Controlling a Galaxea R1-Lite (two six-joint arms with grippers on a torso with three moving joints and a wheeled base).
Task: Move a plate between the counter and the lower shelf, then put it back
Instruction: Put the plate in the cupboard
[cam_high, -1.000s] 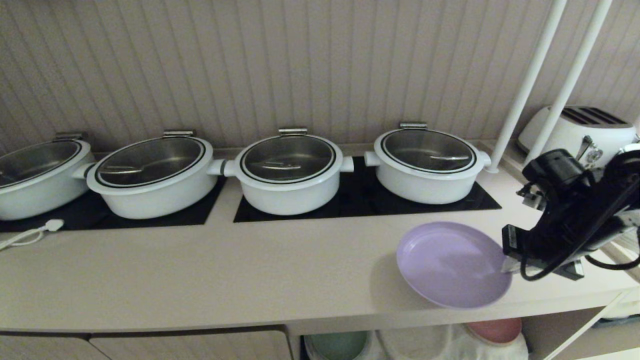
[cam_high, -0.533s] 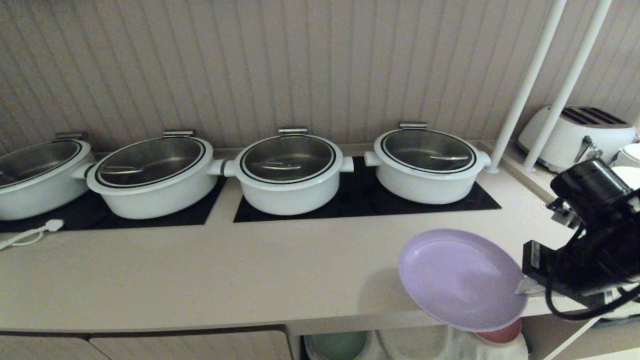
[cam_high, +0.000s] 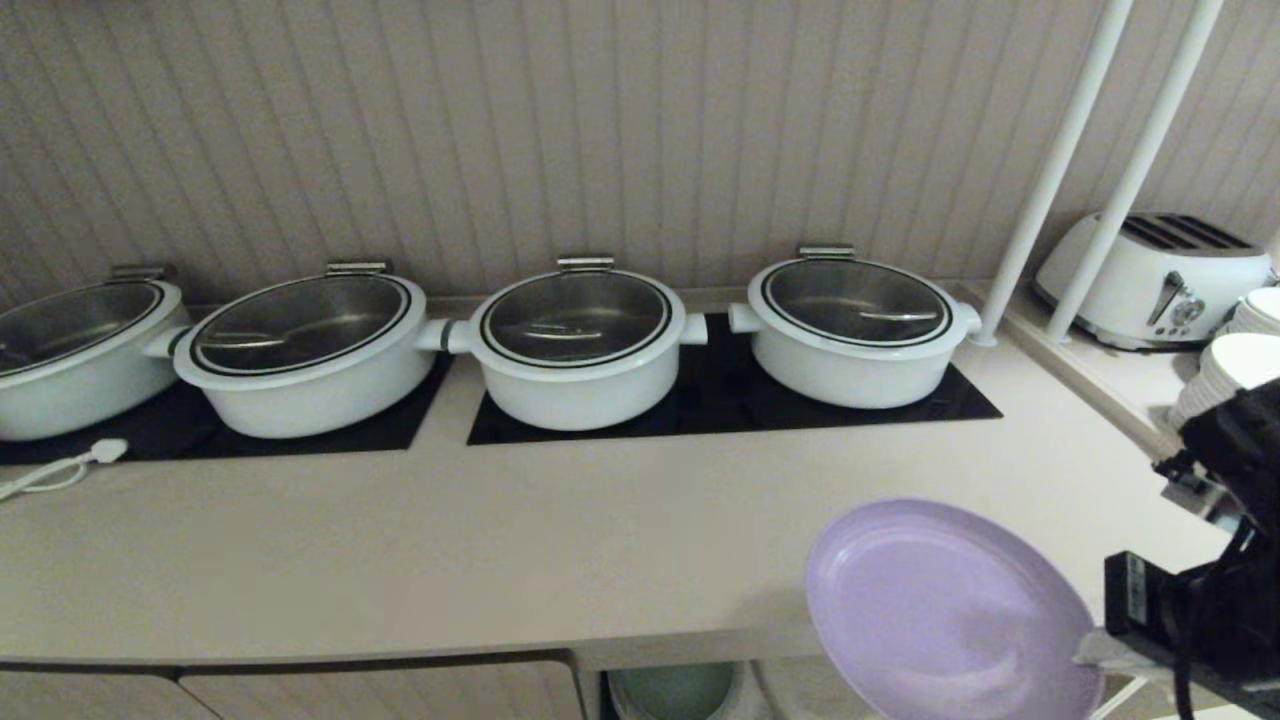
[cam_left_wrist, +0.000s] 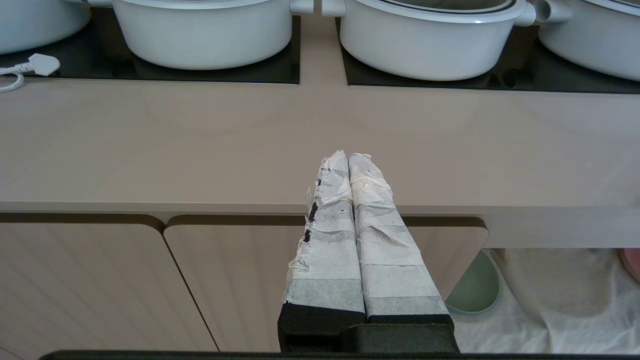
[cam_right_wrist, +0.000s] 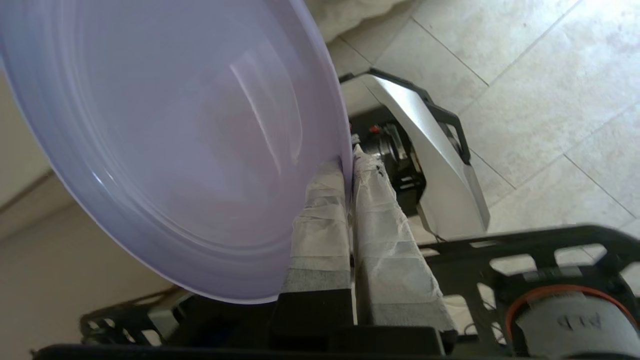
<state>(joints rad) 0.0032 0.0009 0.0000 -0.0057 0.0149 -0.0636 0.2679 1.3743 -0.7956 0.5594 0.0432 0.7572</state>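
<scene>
- Right claw (cam_right_wrist: 348, 165) pinches the rim of the plate (cam_high: 950, 615), one taped finger (cam_right_wrist: 320, 220) on each face, at the lower right of the head view.
- Surface (cam_high: 480, 540), long and beige, stretches away to the left of that claw; the plate it grips overhangs the front edge, tilted, with its far part above the worktop.
- Four white pots (cam_high: 580, 345) with glass lids stand in a row on black hob panels, well beyond the right claw.
- Lower shelf (cam_left_wrist: 550, 300), draped in white cloth, opens below the held plate; a green plate (cam_high: 675, 690) lies there to its left.
- Left claw (cam_left_wrist: 348, 162) hangs before the cabinet doors, fingers pressed together, gripping nothing.
- White toaster (cam_high: 1155, 275) sits behind the right claw, against the wall.
</scene>
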